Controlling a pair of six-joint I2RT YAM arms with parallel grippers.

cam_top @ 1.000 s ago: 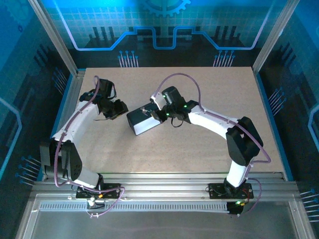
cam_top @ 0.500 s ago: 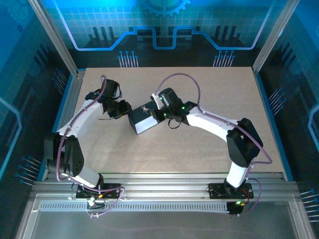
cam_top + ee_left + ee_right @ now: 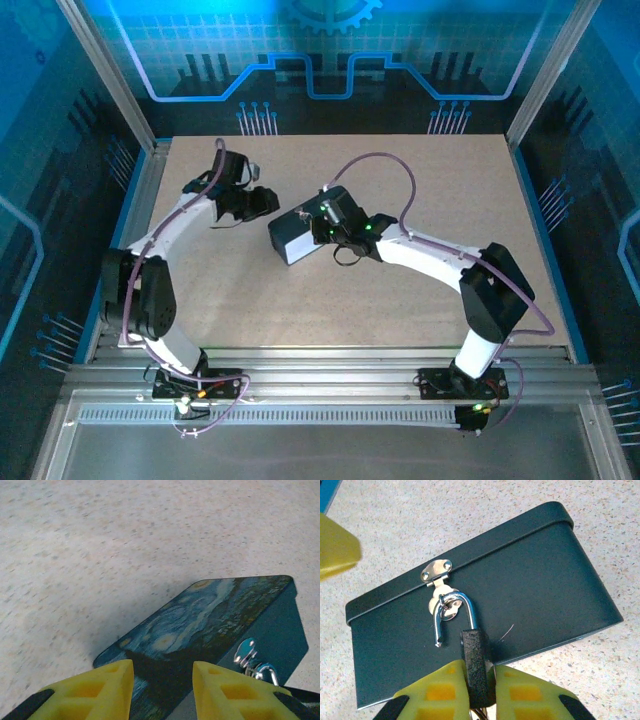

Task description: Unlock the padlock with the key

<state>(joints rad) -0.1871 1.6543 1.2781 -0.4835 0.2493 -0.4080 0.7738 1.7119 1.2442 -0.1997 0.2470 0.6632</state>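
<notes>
The tin [image 3: 297, 238] stands mid-tabletop [image 3: 450, 170]. The left gripper [image 3: 264, 201] crowds its far-left corner, and the right gripper [image 3: 322, 236], clamped on the padlock [image 3: 476, 665], blocks its latch face. Bare tabletop lies open at the far right and across the near middle.

Left arm [image 3: 172, 228]: smooth white rounded shells on the long links, with blocky black housings at the joints.
Right arm [image 3: 425, 255]: the same white shells; a large black housing [image 3: 494, 288] at the elbow.
Cables: a thin purple cable [image 3: 122, 300] runs along the left arm, and another [image 3: 385, 158] arcs over the right arm.
Lights: small green lights [image 3: 368, 226] glow on the right arm's black wrist section.
Bases: black mounts, left [image 3: 195, 384] and right [image 3: 468, 384], with thin wires trailing below.
Left gripper [image 3: 162, 680]: thick yellow fingers [image 3: 102, 690] with square moulded recesses, on black backing.
Right gripper [image 3: 475, 685]: matching yellow fingers [image 3: 437, 691], recessed squares, black corners behind.
</notes>
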